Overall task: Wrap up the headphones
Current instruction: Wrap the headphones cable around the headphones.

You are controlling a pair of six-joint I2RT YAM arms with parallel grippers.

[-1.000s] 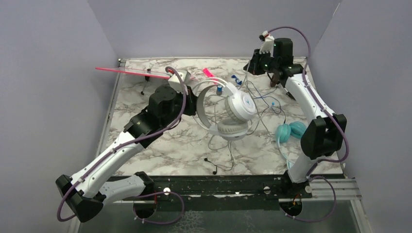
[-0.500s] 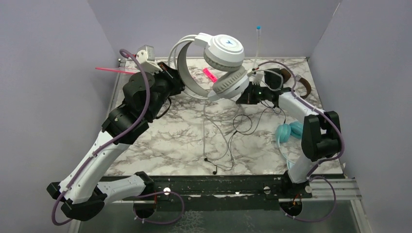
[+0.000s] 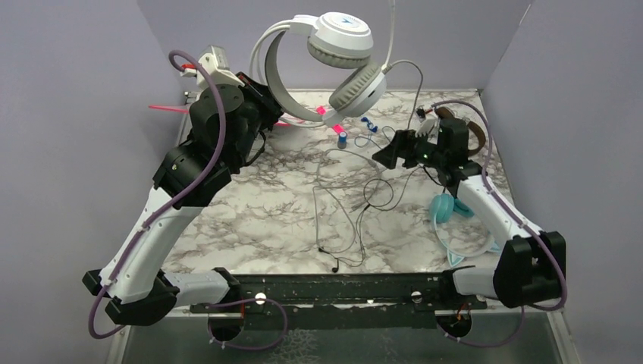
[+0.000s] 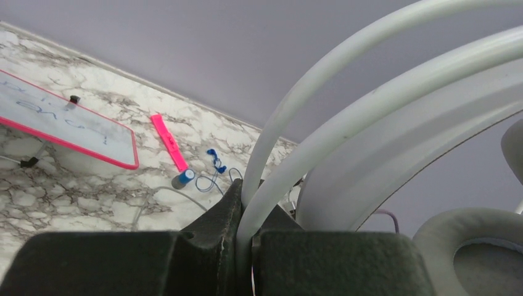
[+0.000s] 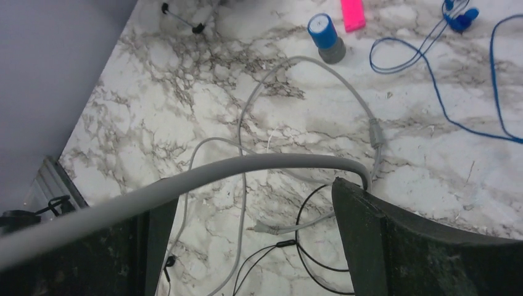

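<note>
White-grey headphones (image 3: 334,57): held raised above the far side of the table (image 3: 258,220), close to the back wall, cups hanging one above the other with a blue logo on the upper cup. The left jaws are fully closed on the white headband (image 4: 395,123). The left wrist view shows the band pinched between the two black fingers (image 4: 210,234), and the left arm (image 3: 189,174) reaches up toward the far left corner. A grey cord (image 5: 247,165) leaves the lower cup, drops toward the right arm (image 3: 485,205) and crosses the gap of the right jaws. Those jaws stand wide apart and grip nothing. The cord runs up to the tip of one finger (image 5: 382,240), but contact cannot be confirmed. Teal headphones (image 3: 447,206): lying on the table at the right, just beside the right arm. Brown headphones (image 3: 474,135): at the far right, partly hidden behind the right wrist. Loose items on the table: a pink-rimmed whiteboard (image 4: 68,120), a pink marker (image 4: 169,143), a blue cylinder (image 5: 325,37), blue earphones (image 5: 459,18) and a black cord (image 5: 296,225).
</note>
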